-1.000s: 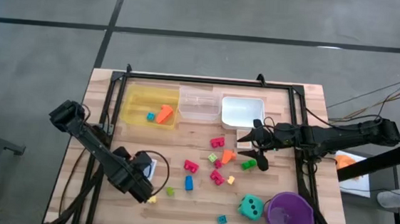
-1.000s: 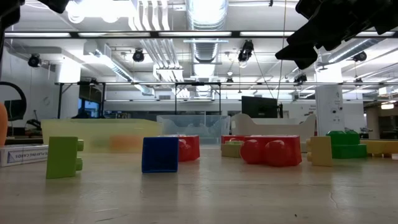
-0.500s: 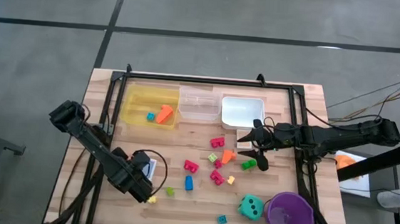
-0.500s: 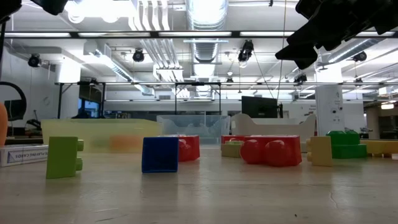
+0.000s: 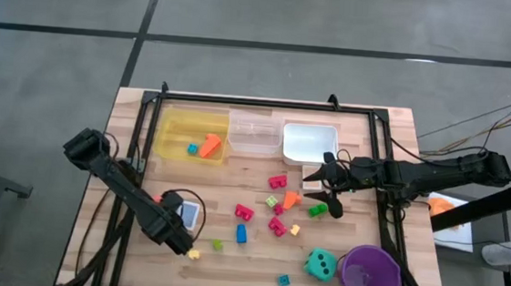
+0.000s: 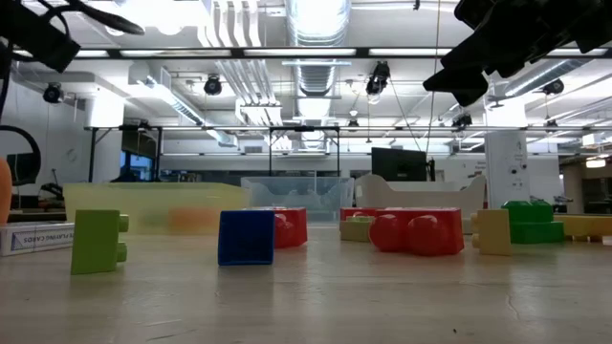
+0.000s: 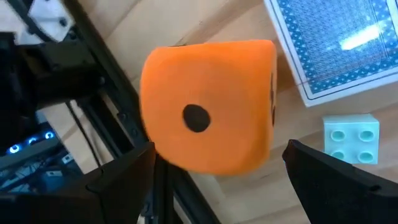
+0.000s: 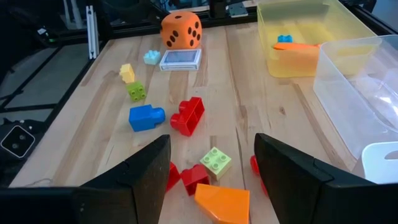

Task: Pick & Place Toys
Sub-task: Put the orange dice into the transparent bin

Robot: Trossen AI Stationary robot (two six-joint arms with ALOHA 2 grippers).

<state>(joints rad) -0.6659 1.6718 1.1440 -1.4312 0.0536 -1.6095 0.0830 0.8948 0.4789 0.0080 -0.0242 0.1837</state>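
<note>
High view: my left gripper [image 5: 178, 237] sits near the tabletop's [image 5: 135, 165] left front, jaws spread wide and holding nothing. Left wrist view puts the large orange dotted foam die [image 7: 208, 106] right ahead between the open fingers [image 7: 118, 180], resting on the wood, with a blue patterned card deck [image 7: 336, 43] and a pale teal plastic block [image 7: 351, 138] just beside it. Right gripper [image 5: 330, 187] hovers mid-right, just in front of the white rectangular tray [image 5: 308, 144]; jaws partly open, nothing between them. Below it: an orange wedge block [image 8: 222, 202], a lime green studded block [image 8: 216, 160], red blocks [image 8: 189, 115] and a blue block [image 8: 144, 117] scattered mid-tabletop. The teal dotted die [image 5: 321, 264] sits beside the purple round cup [image 5: 370, 275] at front right. The yellow translucent tray [image 5: 190, 134] holds one orange piece and one small blue one.
</note>
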